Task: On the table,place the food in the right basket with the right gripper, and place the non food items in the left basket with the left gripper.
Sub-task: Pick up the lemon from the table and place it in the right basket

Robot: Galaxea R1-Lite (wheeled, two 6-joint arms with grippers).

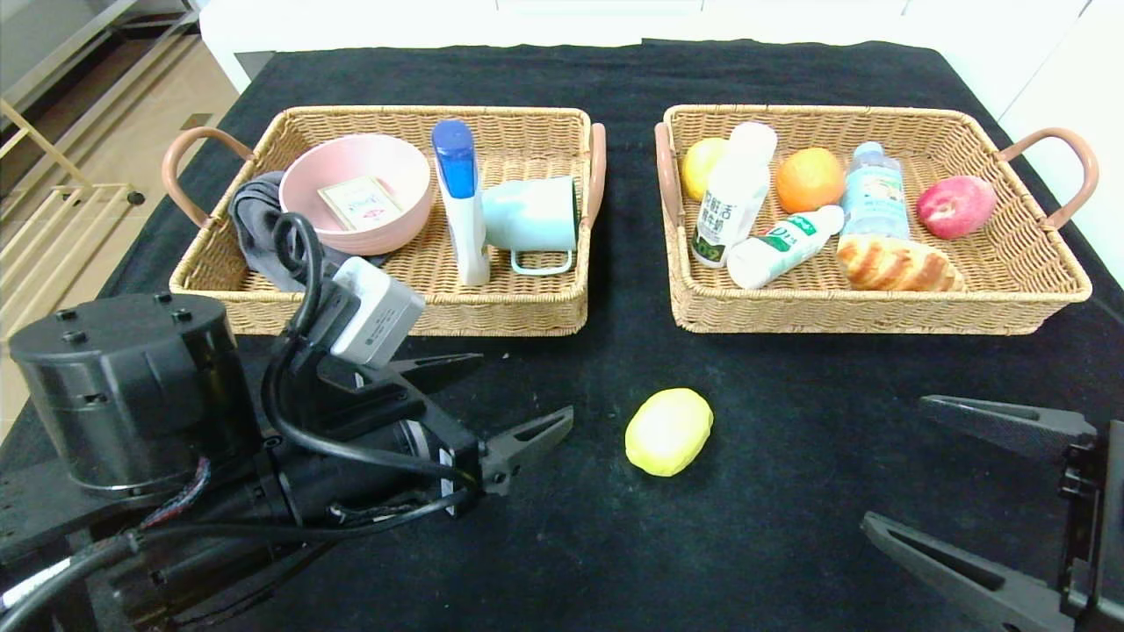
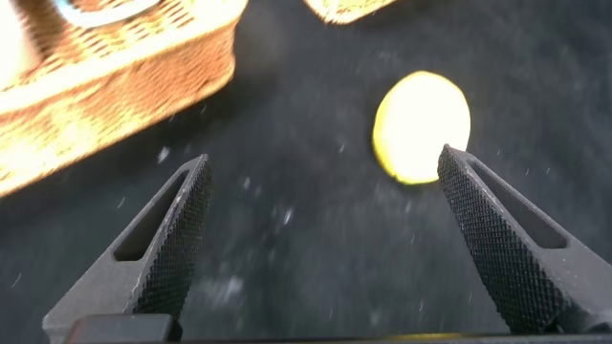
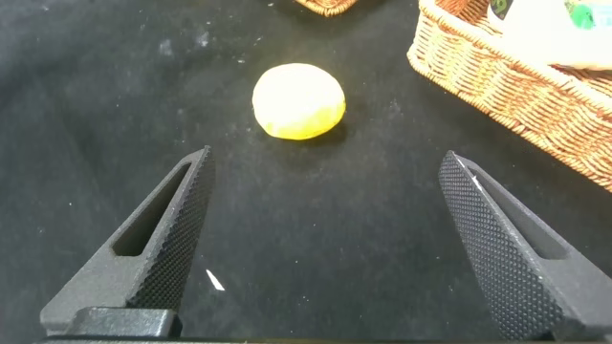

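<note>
A: From the head view, where is what's left? 
B: One lemon (image 1: 669,432) lies on the black table (image 1: 790,544), apart from both baskets, in front of the gap between the left basket (image 1: 386,316) and the right basket (image 1: 878,318), nearer the front edge than the back. Its long axis runs slantwise, tipped toward the far right corner. 
A: Which arm is nearer? 
B: The left gripper (image 1: 492,404) is closer, its jaws spread wide with nothing between them. But the lemon is food, so I'd judge it belongs to the right gripper (image 1: 948,491), which is low at the front right corner, also wide open and empty. 
A: The left wrist view? 
B: The lemon (image 2: 422,126) sits just past one fingertip (image 2: 478,205), off the gap's centre. 
A: And the right wrist view? 
B: The lemon (image 3: 298,100) lies ahead of the open jaws, somewhat off centre toward one finger (image 3: 167,234); a forward reach with a slight sideways correction should frame it.
</note>
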